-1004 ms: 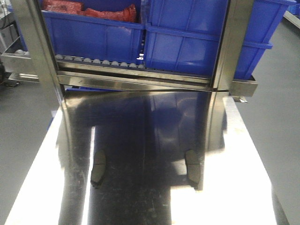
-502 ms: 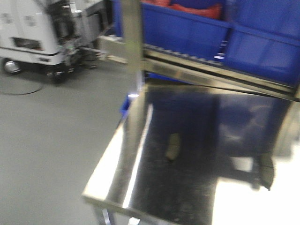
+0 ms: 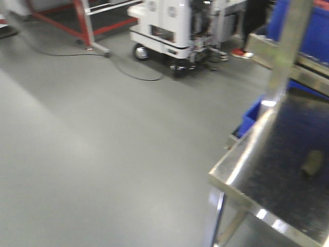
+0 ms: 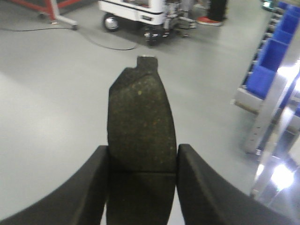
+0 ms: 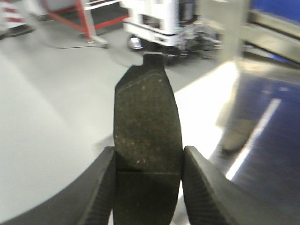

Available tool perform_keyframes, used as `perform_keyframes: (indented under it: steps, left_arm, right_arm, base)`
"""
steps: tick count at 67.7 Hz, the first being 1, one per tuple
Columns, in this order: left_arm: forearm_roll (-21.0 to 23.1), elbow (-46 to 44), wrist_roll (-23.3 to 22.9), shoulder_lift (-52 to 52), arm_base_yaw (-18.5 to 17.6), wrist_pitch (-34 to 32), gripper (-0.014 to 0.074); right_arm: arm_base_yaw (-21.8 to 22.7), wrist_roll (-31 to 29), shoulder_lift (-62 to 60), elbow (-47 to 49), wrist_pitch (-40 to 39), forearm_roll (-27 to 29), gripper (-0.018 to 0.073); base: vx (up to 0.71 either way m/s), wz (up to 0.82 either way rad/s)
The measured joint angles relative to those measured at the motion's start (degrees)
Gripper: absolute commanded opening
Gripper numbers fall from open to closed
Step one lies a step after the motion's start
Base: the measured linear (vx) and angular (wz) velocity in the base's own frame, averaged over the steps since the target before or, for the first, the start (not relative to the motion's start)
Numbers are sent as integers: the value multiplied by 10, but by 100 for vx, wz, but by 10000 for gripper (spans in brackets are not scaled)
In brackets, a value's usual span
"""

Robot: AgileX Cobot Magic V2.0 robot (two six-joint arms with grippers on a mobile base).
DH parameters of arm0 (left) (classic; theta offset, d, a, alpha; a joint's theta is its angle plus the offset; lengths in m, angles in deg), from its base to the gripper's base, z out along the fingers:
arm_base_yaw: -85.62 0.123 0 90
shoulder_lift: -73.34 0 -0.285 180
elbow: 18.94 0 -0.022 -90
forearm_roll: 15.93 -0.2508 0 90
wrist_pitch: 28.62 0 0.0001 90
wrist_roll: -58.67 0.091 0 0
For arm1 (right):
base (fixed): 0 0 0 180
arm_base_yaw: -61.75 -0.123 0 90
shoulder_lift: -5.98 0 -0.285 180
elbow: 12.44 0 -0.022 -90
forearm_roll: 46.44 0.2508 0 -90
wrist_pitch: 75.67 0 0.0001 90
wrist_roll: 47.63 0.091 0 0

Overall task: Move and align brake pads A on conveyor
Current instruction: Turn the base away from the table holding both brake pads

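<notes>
In the left wrist view, my left gripper (image 4: 143,150) is shut on a brake pad (image 4: 140,108), a dark grey oblong held upright above the grey floor, with a groove across it between the fingers. My right gripper (image 5: 149,152) is likewise shut on a second brake pad (image 5: 146,112). A third pad (image 5: 236,133) lies on the shiny steel table (image 5: 262,154) to the right; the front view shows it blurred as a pad (image 3: 312,163). The conveyor is out of view.
The steel table's corner (image 3: 241,154) juts in from the right over open grey floor. A white wheeled machine (image 3: 175,25), a red frame (image 3: 82,20) and a floor cable (image 3: 133,72) stand far back. Blue bins (image 4: 272,65) sit on a rack at right.
The front view has swung left. The steel table with its two pads slid from the middle to the right edge, and only one pad shows there now. The blue bins have nearly left the frame.
</notes>
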Motion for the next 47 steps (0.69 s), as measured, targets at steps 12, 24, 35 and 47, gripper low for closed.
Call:
perform_keyframes:
  steps: [12,24,35,47]
  left_arm:
    - [0,0,0,0,0,0,-6]
    - [0,0,0,0,0,0,-6]
    - [0,0,0,0,0,0,-6]
    - [0,0,0,0,0,0,-6]
  right_arm:
    - [0,0,0,0,0,0,-8]
    - [0,0,0,0,0,3,-8]
    - [0,0,0,0,0,3,-8]
    - [0,0,0,0,0,3,-8]
  base:
    - [-22,83]
    - [-22,84]
    - [-19,84]
    - [-14,82]
